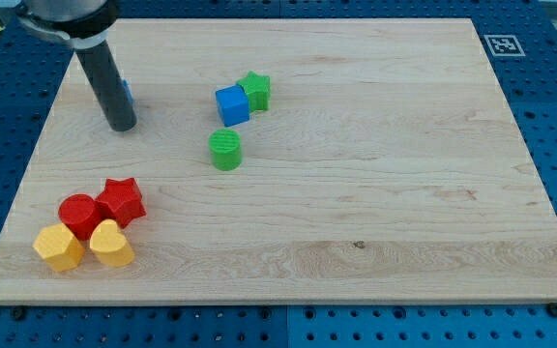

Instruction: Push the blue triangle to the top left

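Observation:
The blue triangle (126, 94) is almost wholly hidden behind the dark rod near the board's top left; only a thin blue sliver shows at the rod's right side. My tip (122, 125) rests on the board just below and in front of that sliver, touching or very close to it. A blue cube (231, 104) sits near the upper middle, touching a green star (255, 90) on its upper right. A green cylinder (225, 151) stands just below the cube.
At the view's bottom left sits a tight cluster: a red star (121, 201), a red cylinder (79, 215), a yellow hexagon (58, 247) and a yellow heart (111, 244). A fiducial marker (502, 44) lies off the board's top right corner.

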Available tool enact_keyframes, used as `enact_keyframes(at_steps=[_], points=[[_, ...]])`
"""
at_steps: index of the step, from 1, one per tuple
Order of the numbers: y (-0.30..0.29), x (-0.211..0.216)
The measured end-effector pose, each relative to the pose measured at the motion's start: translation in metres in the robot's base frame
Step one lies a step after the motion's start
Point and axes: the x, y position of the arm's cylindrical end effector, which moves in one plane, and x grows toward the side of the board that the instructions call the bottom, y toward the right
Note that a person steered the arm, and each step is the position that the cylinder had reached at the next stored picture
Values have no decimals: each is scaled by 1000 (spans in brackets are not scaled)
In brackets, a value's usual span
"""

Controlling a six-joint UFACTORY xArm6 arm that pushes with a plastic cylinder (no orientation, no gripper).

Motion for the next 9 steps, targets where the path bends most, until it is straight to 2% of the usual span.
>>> enact_keyframes(at_steps=[1, 5, 9], points=[[0, -22], [-46, -50], [-11, -90]])
